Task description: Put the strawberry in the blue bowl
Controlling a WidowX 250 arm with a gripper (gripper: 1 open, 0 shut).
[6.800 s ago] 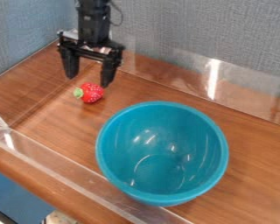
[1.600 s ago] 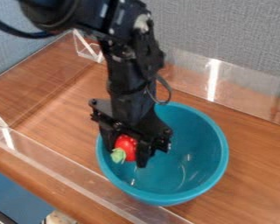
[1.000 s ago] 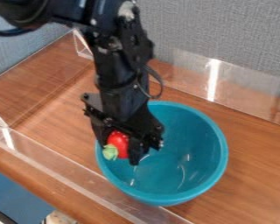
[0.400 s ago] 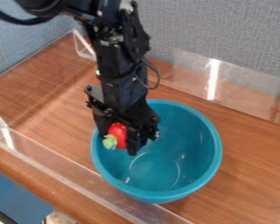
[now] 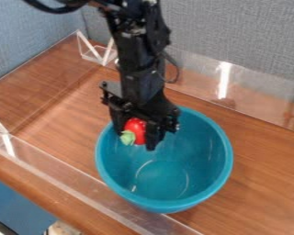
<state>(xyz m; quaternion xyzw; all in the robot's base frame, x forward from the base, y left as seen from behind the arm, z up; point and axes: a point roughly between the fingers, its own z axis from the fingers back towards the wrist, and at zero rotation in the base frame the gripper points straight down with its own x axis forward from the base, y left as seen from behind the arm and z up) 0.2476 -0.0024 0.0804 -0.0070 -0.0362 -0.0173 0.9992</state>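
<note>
My gripper (image 5: 137, 131) hangs over the left part of the blue bowl (image 5: 186, 184), its black fingers shut on the strawberry (image 5: 133, 129). The strawberry is red, with its green cap (image 5: 125, 139) pointing down and to the left. It sits at about rim height, above the bowl's inside. The black arm (image 5: 140, 55) rises straight up from the gripper to the frame's top. The bowl's ring-shaped bottom (image 5: 160, 180) shows with nothing lying on it.
The bowl stands on a wooden tabletop (image 5: 51, 96). Clear acrylic walls (image 5: 248, 83) run along the back right, and a clear barrier (image 5: 39, 161) lines the front left edge. A grey-blue wall (image 5: 39, 27) stands behind.
The gripper, still holding the strawberry, has risen and shifted to the right and back over the bowl. The bowl has stayed in place.
</note>
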